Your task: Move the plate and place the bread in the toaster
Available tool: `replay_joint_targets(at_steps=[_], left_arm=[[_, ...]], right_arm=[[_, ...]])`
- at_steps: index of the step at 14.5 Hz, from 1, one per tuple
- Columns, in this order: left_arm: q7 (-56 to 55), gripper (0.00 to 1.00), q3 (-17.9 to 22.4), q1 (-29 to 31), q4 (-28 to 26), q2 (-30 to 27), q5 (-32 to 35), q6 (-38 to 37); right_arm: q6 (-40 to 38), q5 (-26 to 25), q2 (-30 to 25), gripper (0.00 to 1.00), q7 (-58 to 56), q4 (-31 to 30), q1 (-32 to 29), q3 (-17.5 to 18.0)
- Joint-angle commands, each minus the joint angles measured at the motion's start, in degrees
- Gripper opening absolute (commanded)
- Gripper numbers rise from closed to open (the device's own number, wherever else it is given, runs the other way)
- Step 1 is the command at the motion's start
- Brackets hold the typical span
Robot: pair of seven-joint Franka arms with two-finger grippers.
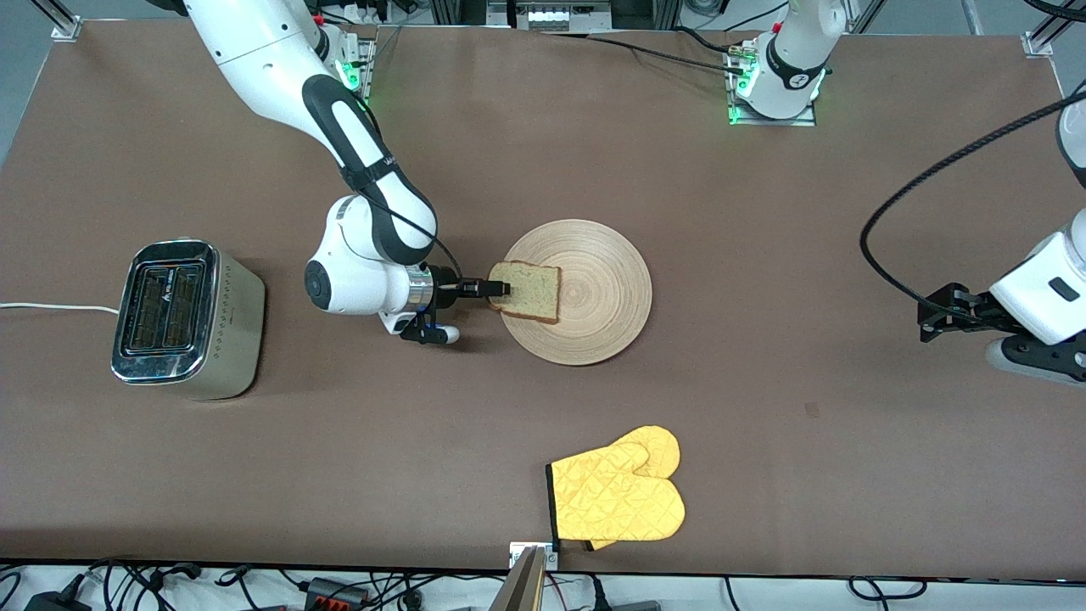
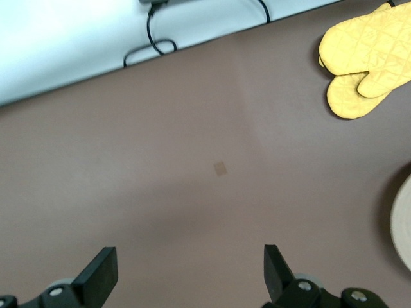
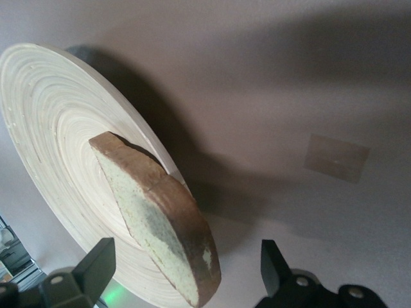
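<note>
Bread (image 1: 528, 291) on plate (image 1: 594, 297): light, soft, crumbly; grip gently across crust edge. Right pincer (image 1: 499, 288) released, straddling it. Left pincer (image 1: 929, 318) released, moving over worktop's end.

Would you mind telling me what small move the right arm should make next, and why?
Probably ease the right gripper a little farther onto the bread, then close. Its fingers are open at the slice's edge toward the toaster, and the slice lies on the plate, ungripped. The left gripper moves open over bare table.
</note>
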Motion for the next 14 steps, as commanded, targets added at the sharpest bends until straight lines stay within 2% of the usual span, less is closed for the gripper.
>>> replay_joint_targets(at_steps=[1, 4, 6, 7, 10, 12, 14], left_arm=[[-2.7, 1.0, -0.6, 3.4, -13.0, -9.2, -5.2, 1.8], [-10.1, 1.0, -0.7, 3.7, -24.6, -17.9, -5.7, 4.4], [-11.1, 1.0, -0.8, 3.7, -28.3, -20.8, -5.8, 4.1], [-11.3, 1.0, -0.8, 3.5, -28.5, -21.3, -5.8, 3.5], [-11.5, 1.0, -0.8, 3.4, -27.8, -21.3, -5.8, 0.6], [-11.6, 1.0, -0.8, 3.2, -27.7, -21.3, -5.8, 0.3], [-11.6, 1.0, -0.8, 3.2, -27.7, -21.3, -5.9, 0.4]], right_arm=[[0.8, 1.6, 1.1, 0.92, -1.8, 1.1, 0.3, 0.2], [0.8, 1.7, 1.1, 0.72, -1.8, 1.2, 0.4, 0.2], [0.8, 1.7, 1.1, 0.54, -1.8, 1.3, 0.3, 0.2], [0.8, 1.6, 1.1, 0.48, -1.8, 1.3, 0.3, 0.2], [0.6, 1.4, 1.1, 0.15, -1.8, 2.2, 0.3, 0.1], [0.3, 1.2, 1.0, 0.01, -1.7, 3.2, 0.4, 0.2], [0.2, 0.8, 0.6, 0.0, -1.5, 4.3, 0.7, 0.1]])
